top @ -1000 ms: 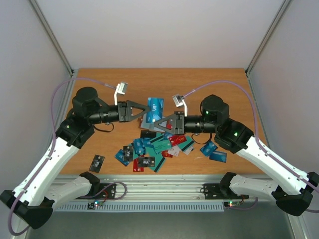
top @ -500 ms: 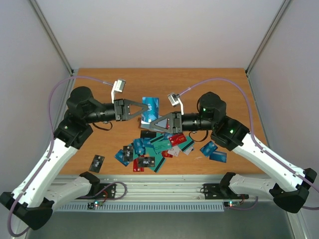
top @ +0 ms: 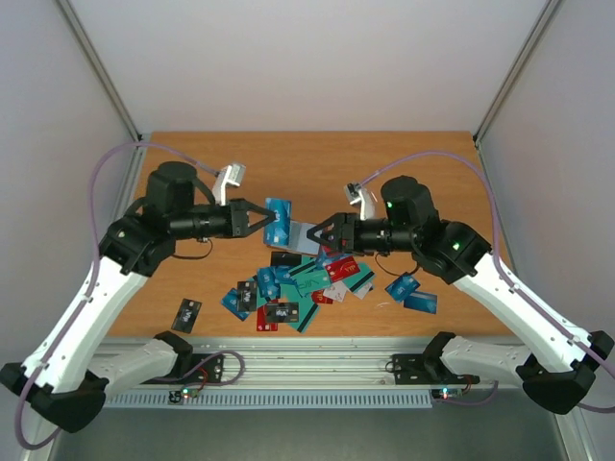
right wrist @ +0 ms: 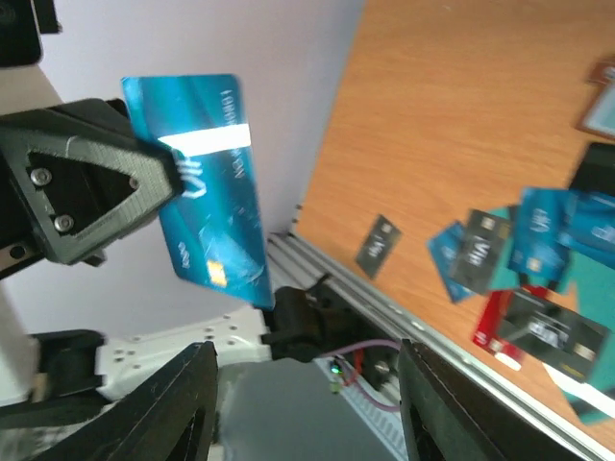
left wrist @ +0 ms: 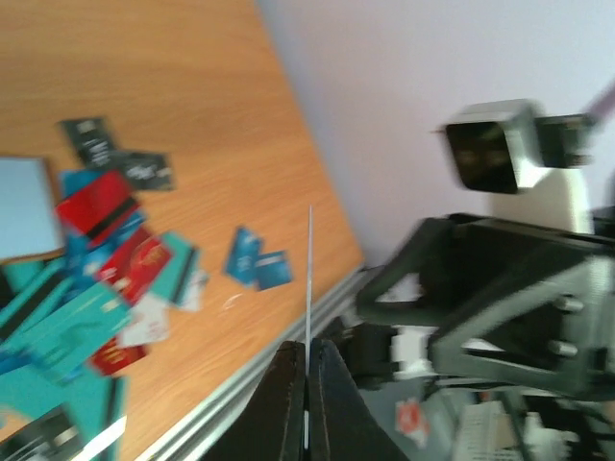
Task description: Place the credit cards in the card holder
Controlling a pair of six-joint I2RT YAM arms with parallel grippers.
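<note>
Above the scattered cards (top: pixel 288 288) on the table (top: pixel 192 173), blue card (top: pixel 280 211) pinched in left claw (top: pixel 270 219), clear of the surface. Just beside it, right claw (top: pixel 325 230) parted, empty.

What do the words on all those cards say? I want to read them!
Blue card in the left gripper: white print and a gold chip, too blurred to read.
Loose cards on the table: small white marks, too small and blurred to read.
No text here can be read for sure.
</note>
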